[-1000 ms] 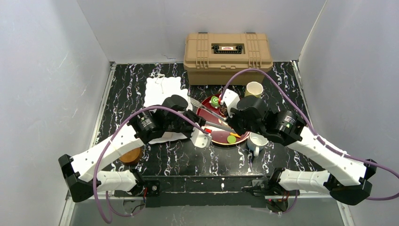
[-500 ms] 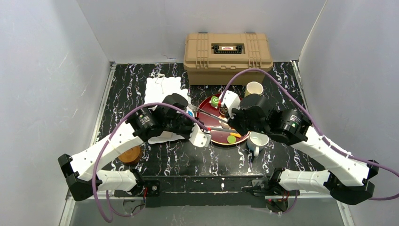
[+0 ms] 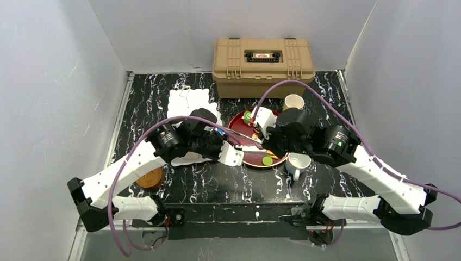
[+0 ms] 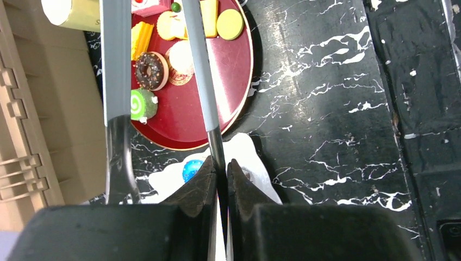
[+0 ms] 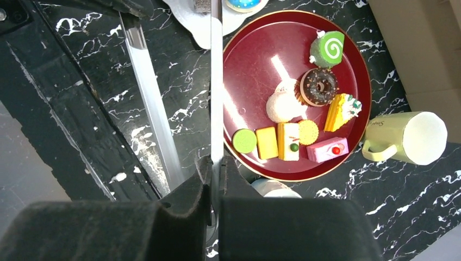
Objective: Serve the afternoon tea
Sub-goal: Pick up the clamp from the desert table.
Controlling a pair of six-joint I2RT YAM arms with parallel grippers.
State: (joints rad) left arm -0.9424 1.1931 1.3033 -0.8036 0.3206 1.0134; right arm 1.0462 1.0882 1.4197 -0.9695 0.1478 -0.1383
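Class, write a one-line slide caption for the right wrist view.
Right gripper shut on a metal utensil; beyond it, a dark red tray of toy pastries and a cream-yellow mug.

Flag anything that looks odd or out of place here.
The left gripper and right gripper are both shut on what looks like one pair of tongs, held over the dark red tray. That double grip is unusual. Nothing appears spilled, tipped or broken.

Three cameras covering one scene.
The overhead one is looking down from behind the near edge; both wrist ones are looking down close, all sharing the red tray [image 3: 251, 158].
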